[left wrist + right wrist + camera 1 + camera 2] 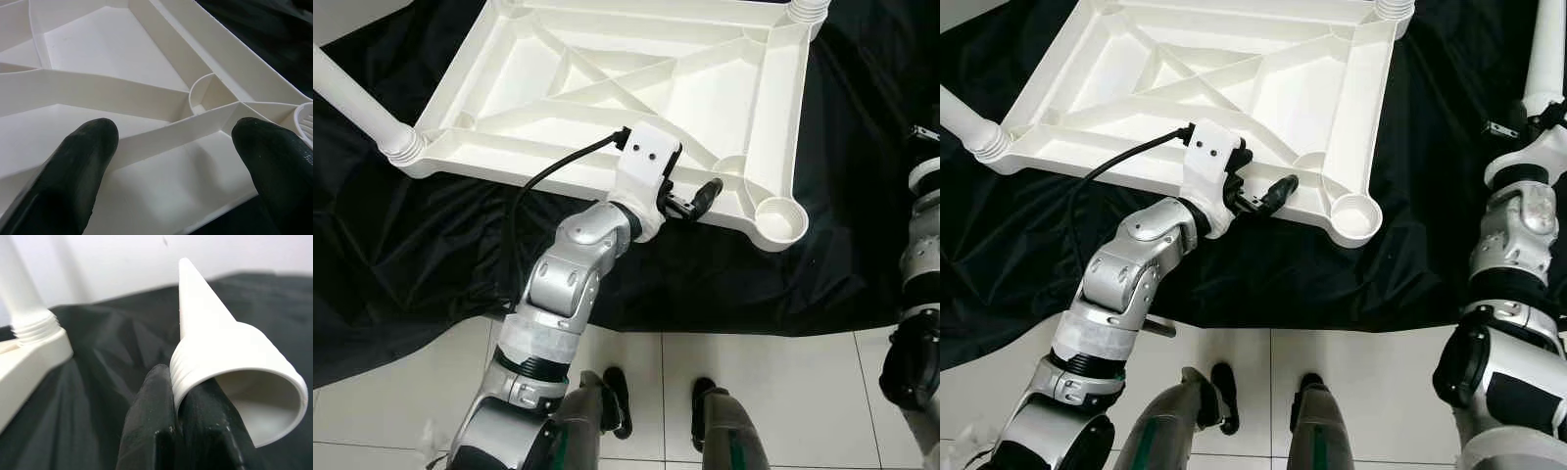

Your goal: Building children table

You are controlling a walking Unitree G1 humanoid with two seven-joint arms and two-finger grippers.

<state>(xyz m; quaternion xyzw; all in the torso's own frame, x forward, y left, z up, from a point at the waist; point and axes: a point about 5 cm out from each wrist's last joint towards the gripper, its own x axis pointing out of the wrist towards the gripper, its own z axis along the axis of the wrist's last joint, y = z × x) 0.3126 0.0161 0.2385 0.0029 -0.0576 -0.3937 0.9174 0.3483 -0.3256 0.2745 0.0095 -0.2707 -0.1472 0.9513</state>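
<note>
A white plastic tabletop point(607, 59) lies upside down on a black cloth, its ribbed underside facing up. One white leg point(357, 103) is screwed into its left corner and another point(808, 10) into its far right corner. The near right socket point(781, 217) stands empty. My left gripper point(690, 201) hovers open over the tabletop's near edge, just left of that socket, its fingers point(83, 147) spread on either side of a rib point(171, 132). Out to the right, my right gripper point(1518, 122) is shut on the threaded end of a loose white leg point(220, 342) and holds it tilted away from me.
The black cloth point(411, 245) covers the floor under and around the tabletop, with folds on the left. White floor tiles point(783, 392) begin at its near edge, where my two feet point(617, 397) stand. A black cable point(543, 176) runs along my left forearm.
</note>
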